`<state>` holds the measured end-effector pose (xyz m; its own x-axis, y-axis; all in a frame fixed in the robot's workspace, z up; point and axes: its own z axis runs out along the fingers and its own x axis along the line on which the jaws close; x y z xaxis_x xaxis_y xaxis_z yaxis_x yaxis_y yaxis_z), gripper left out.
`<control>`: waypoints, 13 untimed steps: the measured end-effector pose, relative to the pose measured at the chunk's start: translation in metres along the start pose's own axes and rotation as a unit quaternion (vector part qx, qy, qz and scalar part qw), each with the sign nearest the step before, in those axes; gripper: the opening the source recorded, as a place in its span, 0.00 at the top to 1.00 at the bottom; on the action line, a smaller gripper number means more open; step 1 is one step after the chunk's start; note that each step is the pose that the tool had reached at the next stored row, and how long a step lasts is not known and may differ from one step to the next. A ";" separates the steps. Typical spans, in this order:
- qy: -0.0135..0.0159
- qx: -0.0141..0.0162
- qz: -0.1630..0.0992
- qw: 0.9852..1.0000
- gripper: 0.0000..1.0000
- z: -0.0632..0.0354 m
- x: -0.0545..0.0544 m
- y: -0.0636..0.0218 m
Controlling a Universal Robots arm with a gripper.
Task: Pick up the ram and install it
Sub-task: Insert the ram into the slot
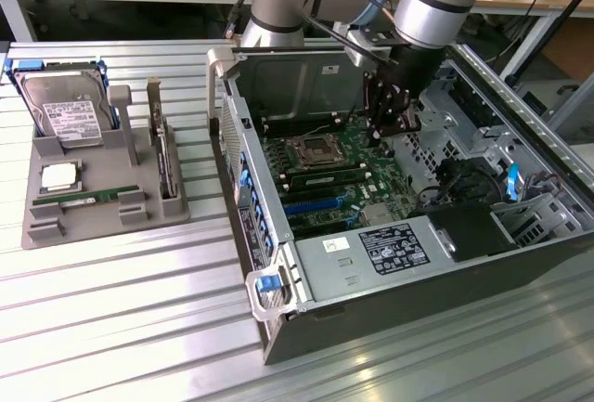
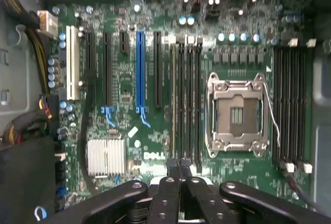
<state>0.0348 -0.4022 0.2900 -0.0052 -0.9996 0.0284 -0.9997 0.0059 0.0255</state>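
My black pincer [image 2: 177, 168], jaws closed, hangs over the green motherboard [image 1: 339, 175] at frame centre, near the memory slots where a long green ram stick [image 1: 336, 173] sits; I'd press squarely along the slot.

The things are carried by a bench [image 1: 121, 318] of ribbed silver aluminium slats, which runs across the whole exterior view. Two items are set directly on it. In the left of the frame a grey parts holder [image 1: 42, 226] is placed flat on the slats. In the centre and right an open computer case [image 1: 390, 314] is laid on its side, its interior turned upward. The two are set near each other with a strip of bare slats between them. The lower left of the frame is taken up by bare slats.
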 end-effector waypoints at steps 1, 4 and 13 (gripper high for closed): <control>0.000 0.009 0.000 1.000 0.89 0.0002 0.000 0.0001; 0.000 0.009 0.000 1.000 0.89 0.0001 0.000 -0.0001; 0.000 0.008 0.000 1.000 0.89 -0.0006 0.000 -0.0256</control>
<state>0.0604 -0.4022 0.2899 -0.0057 -0.9996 0.0289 -0.9999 0.0059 0.0091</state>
